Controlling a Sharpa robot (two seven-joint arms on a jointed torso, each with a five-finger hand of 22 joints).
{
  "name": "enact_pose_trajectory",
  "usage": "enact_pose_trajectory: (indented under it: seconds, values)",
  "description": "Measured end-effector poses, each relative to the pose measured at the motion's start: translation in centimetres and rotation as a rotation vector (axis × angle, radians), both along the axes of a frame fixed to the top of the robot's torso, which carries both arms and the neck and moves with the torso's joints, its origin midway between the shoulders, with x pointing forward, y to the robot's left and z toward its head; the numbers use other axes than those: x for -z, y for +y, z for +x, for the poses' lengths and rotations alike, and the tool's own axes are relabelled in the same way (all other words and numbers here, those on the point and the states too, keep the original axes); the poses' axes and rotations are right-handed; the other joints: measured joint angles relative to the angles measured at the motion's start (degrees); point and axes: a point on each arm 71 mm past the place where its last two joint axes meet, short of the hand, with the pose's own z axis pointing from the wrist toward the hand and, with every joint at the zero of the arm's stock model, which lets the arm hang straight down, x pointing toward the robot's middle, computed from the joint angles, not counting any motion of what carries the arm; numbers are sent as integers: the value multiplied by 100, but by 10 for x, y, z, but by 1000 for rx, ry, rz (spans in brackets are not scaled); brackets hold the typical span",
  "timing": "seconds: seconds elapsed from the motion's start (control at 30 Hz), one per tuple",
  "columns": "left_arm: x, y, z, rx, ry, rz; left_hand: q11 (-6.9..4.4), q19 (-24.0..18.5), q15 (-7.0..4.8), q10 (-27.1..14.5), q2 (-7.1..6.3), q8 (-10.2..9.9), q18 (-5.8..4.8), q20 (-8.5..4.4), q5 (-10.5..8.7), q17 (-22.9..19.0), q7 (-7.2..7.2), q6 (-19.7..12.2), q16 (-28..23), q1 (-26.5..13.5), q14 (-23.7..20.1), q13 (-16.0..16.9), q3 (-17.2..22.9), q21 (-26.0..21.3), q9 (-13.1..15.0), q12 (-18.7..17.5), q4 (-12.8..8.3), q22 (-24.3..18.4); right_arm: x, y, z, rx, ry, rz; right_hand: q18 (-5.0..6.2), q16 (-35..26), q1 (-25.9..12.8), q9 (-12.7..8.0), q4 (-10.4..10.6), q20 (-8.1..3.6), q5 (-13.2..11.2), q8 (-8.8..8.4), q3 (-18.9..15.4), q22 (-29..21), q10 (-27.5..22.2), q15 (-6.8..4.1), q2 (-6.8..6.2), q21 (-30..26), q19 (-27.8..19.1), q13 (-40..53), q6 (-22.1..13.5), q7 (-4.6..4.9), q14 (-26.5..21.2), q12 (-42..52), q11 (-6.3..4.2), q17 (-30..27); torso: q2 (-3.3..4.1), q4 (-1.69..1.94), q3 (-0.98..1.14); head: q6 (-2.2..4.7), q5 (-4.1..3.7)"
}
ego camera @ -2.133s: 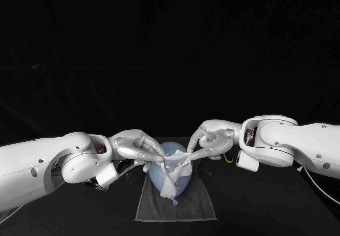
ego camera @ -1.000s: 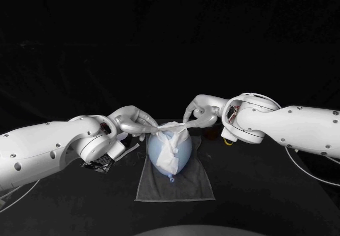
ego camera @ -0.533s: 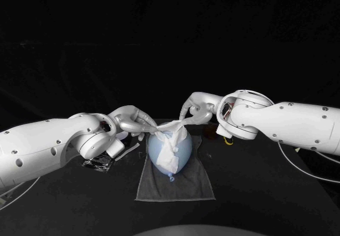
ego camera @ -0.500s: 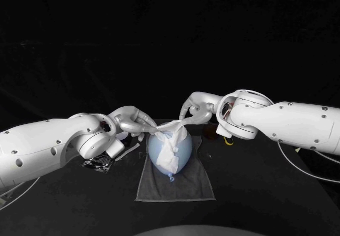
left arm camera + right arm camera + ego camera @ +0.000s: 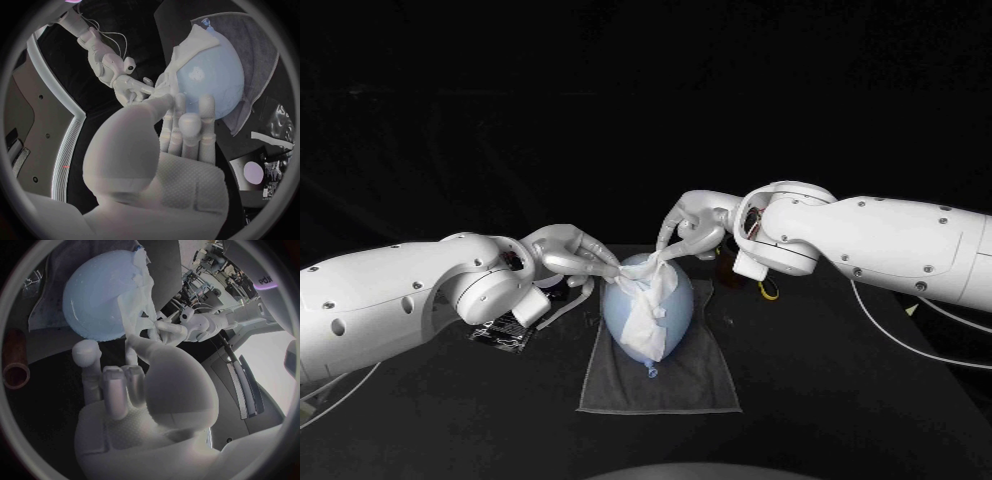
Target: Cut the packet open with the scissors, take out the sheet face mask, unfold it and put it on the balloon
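Pale blue balloon [image 5: 674, 312]: one, lying on the towel.
Grey towel [image 5: 668, 390]: one, spread under the balloon.
White sheet mask [image 5: 640, 318]: one, draped along the balloon.
Hands: two; left hand [image 5: 571, 260] and right hand [image 5: 689, 225] each pinch the sheet mask's upper edge above the balloon's far end.
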Motion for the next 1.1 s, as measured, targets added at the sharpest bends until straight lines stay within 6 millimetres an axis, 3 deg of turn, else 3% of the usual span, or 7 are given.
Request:
enact_pose_trajectory:
  seconds: [0.43, 1.1]
  values:
    - [0, 6, 0, -18, 34, -44, 0, -21, 2, 0, 12, -19, -5, 21, 1, 0, -9, -9, 0, 5, -1, 0, 102, 0, 32, 0, -40, -8, 0, 9, 3, -16, 46, 60, 0, -1, 0, 0, 16, 0, -5, 3, 16, -4, 0, 1, 0, -80, 0, -5, -13, 9, -1, -22, 0, -5, 11, -10, 3, 23, 15]
    - [0, 17, 1, -56, 35, -68, -32, -41, -2, 32, -52, 25, -20, 1, 1, 11, -33, -3, 0, -59, 5, 6, 379, -1, 32, -1, -124, 7, -5, -4, 10, 70, -31, 84, -1, -2, -1, 1, 15, 0, 13, 4, 15, 0, 0, 10, -1, -49, 0, -1, -43, 14, -10, -31, 0, 0, 24, -15, 9, -8, 32]
